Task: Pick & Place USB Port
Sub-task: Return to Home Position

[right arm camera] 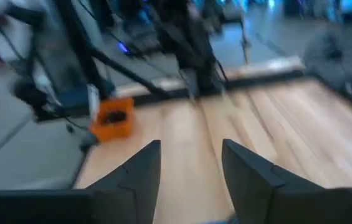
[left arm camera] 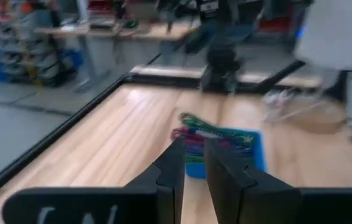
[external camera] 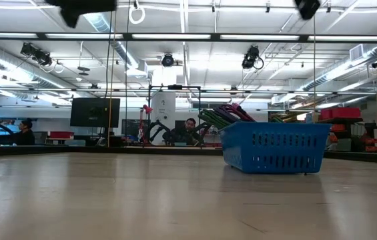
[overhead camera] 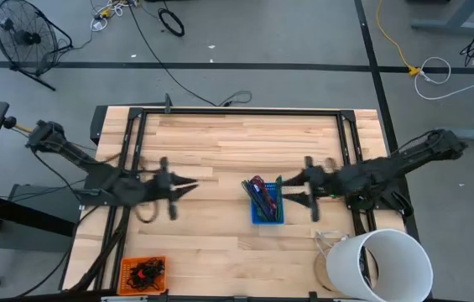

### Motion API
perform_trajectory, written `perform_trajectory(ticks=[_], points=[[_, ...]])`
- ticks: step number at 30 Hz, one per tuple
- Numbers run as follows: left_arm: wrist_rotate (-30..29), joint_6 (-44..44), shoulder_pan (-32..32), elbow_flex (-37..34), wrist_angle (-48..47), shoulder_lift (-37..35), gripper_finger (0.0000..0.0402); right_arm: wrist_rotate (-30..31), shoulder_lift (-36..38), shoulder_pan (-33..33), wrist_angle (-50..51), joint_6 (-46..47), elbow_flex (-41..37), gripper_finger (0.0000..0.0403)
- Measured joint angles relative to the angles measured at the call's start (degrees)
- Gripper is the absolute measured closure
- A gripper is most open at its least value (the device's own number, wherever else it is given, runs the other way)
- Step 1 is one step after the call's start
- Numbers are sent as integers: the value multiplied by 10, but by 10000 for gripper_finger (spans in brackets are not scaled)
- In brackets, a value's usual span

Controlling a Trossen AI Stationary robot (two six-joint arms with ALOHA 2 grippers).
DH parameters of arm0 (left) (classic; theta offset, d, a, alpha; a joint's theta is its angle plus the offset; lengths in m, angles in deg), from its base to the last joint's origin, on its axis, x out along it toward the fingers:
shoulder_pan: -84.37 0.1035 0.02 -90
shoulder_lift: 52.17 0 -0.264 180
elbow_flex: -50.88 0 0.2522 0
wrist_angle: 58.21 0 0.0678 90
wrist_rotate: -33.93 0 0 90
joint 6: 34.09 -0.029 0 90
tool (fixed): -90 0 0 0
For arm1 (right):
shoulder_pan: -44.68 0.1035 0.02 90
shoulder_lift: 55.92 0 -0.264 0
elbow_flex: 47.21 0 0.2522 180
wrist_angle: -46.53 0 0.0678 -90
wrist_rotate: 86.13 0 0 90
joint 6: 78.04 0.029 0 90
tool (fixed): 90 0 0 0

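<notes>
Both arms hover near the blue basket (overhead camera: 267,205), right end effector (overhead camera: 284,189) spread and empty, left end effector (overhead camera: 188,187) nearly together and empty; next is pulling back to the sides of the table.

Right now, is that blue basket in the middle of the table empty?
No, the blue basket holds a bundle of coloured cables, seen plainly from above.

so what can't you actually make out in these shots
- Blue basket contents: high view too small; coloured cables, no USB port discernible.
- Orange bin contents: dark tangle, too small; bin near the bottom edge.
- White bucket inside: cut off at the bottom edge.
- Low view: both arms cut off at the top.
</notes>
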Motion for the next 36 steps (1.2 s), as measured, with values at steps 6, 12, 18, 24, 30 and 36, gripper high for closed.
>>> perform_trajectory(ticks=[6,12,18,24,30,36], points=[[-4,-76,-109,-135,107,-173,335,41,138,93,-97,-70,-93,234],[-20,-169,-177,-183,165,-265,335,69,244,168,-256,-155,-232,234],[-45,-170,-184,-231,164,-307,335,104,307,202,-373,-204,-372,234],[-22,-127,-184,-302,182,-324,335,124,324,207,-396,-207,-419,234],[18,-67,-184,-355,180,-326,335,62,319,207,-373,-241,-420,234],[80,-47,-184,-355,171,-322,335,111,306,205,-333,-158,-420,234]])
